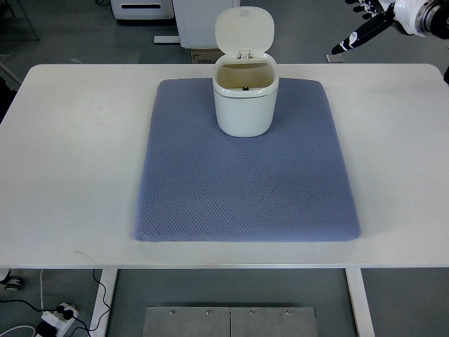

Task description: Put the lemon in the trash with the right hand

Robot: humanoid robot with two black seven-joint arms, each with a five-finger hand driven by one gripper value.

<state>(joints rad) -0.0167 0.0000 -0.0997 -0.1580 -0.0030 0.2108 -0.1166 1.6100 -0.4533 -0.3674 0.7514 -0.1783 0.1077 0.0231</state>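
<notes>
A cream trash bin [245, 105] stands upright on the far middle of a blue-grey mat [245, 189], its lid [244, 29] flipped up and back. Its inside looks pale, with only a small dark mark at the front rim; no lemon shows anywhere in the top view. My right hand [365, 28] hangs at the top right corner, beyond the table's far edge and well right of the bin. Its black-and-white fingers [354, 38] are stretched out and hold nothing. The left arm is out of the picture.
The white table [70, 161] carries the mat at its middle. Beyond the far edge stand a white cabinet [196, 21] and a cardboard box [202, 55]. A power strip and cables [56, 317] lie on the floor at bottom left.
</notes>
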